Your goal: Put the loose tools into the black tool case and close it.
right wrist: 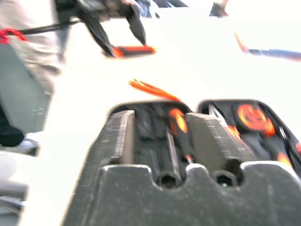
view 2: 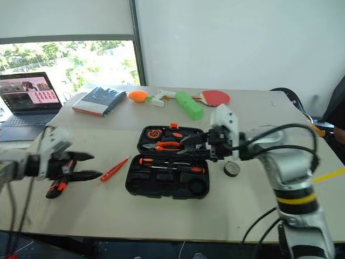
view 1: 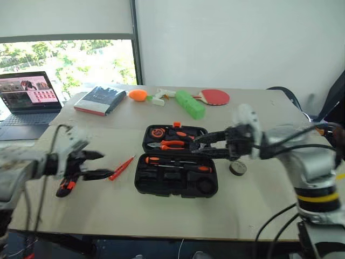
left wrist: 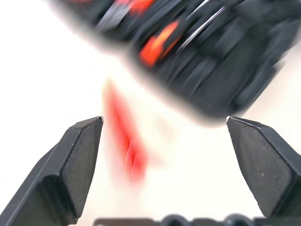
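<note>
- The black tool case (view 1: 176, 167) lies open in the middle of the light table (view 1: 161, 216), both halves flat, the hinge running across between them.
- The far half holds an orange-and-black pair of pliers (view 1: 171, 144), a round orange-faced item (view 1: 157, 132) and a small orange latch (view 1: 176, 124) on its far edge.
- The near half holds a black-orange screwdriver (view 1: 178, 162) lying across its slots; other slots in that half look dark and I cannot tell what is in them.
- A small all-orange screwdriver (view 1: 122, 168) lies loose on the table just left of the case, tilted.
- An orange-and-black tool (view 1: 67, 186) lies further left, near the table's left edge, right under the left gripper.
- A small black tape roll (view 1: 237, 168) sits on the table just right of the case.
- The left gripper (view 1: 96, 164) hangs above the table left of the case, its two black fingers (left wrist: 75, 160) spread wide with nothing between them.
- The right gripper (view 1: 200, 145) hangs over the right part of the case, pointing left; its fingers (right wrist: 211, 136) stand partly apart and hold nothing.
- At the far side of the table lie a dark book (view 1: 100, 100), a green cylinder (view 1: 190, 104) and a red paddle (view 1: 215, 96); a laptop (view 1: 27, 97) sits open on the left.
</note>
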`<action>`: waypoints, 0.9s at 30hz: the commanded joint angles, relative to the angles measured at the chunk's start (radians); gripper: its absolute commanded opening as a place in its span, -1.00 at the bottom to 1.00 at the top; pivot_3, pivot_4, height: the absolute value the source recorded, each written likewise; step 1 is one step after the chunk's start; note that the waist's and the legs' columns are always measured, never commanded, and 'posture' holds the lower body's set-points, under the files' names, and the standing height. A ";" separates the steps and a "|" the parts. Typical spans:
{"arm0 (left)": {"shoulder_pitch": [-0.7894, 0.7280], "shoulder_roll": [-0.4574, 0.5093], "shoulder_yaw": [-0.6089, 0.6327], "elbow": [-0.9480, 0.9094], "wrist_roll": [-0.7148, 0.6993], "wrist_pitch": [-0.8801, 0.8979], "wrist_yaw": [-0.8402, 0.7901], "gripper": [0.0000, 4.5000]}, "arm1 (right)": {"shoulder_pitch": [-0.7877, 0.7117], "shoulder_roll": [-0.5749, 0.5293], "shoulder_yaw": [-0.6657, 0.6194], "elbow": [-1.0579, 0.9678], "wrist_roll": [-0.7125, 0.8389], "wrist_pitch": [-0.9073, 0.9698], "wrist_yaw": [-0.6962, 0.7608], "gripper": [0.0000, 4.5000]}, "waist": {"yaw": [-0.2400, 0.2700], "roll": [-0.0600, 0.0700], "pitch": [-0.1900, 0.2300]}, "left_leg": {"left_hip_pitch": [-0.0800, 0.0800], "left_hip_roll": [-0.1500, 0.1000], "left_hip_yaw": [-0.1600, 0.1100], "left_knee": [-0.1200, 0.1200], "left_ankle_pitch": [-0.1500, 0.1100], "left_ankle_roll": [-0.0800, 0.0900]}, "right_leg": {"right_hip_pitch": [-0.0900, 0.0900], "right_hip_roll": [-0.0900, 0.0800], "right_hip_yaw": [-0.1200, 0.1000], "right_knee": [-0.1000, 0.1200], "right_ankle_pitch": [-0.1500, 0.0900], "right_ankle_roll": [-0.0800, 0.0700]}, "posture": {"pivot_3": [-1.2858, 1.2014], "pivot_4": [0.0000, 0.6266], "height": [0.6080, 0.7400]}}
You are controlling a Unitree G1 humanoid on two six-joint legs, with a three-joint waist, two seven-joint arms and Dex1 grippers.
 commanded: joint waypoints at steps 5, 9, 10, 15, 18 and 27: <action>0.343 0.004 0.359 -0.136 0.032 0.048 0.009 1.00 | 0.032 -0.052 -0.033 -0.072 0.107 -0.008 0.009 0.96 | 0.008 -0.002 0.001 | 0.005 0.000 0.001 0.000 0.001 -0.001 | 0.003 -0.003 -0.002 0.000 -0.001 -0.002 | 0.03 -0.52 0.94; 0.298 0.036 0.295 -0.134 -0.002 0.078 0.055 1.00 | 0.041 -0.052 -0.038 -0.094 0.132 -0.004 -0.015 0.96 | 0.014 -0.003 0.001 | 0.006 0.000 0.001 0.000 0.002 -0.003 | 0.003 -0.003 -0.003 0.001 -0.003 -0.010 | 0.03 -0.52 0.94; 0.257 0.053 0.248 -0.135 -0.022 0.109 0.067 1.00 | 0.046 -0.056 -0.044 -0.105 0.143 0.002 -0.018 0.96 | 0.019 -0.003 0.001 | 0.006 0.000 0.001 0.000 0.002 -0.003 | 0.003 -0.003 -0.003 0.001 -0.003 -0.010 | 0.03 -0.52 0.94; 0.059 0.119 0.016 -0.113 -0.064 0.153 0.072 1.00 | 0.061 -0.067 -0.054 -0.160 0.184 0.018 -0.067 0.96 | 0.022 -0.003 0.001 | 0.005 0.000 0.001 -0.001 0.003 -0.003 | 0.003 -0.002 -0.004 0.001 0.000 -0.004 | 0.03 -0.52 0.94; -0.242 0.067 -0.249 0.024 0.019 0.185 0.149 1.00 | 0.082 -0.059 -0.056 -0.212 0.193 0.024 -0.138 0.96 | 0.031 -0.003 0.002 | 0.005 -0.001 0.000 -0.003 0.003 -0.003 | 0.003 -0.001 -0.004 0.001 0.001 -0.004 | 0.03 -0.52 0.94; -0.798 -0.153 -0.784 0.485 0.257 0.117 0.035 1.00 | 0.207 -0.029 -0.068 -0.376 0.254 0.039 -0.333 0.96 | 0.025 -0.006 0.002 | 0.000 -0.002 -0.002 0.001 0.002 -0.002 | 0.001 0.001 -0.001 0.000 0.001 -0.001 | 0.03 -0.52 0.94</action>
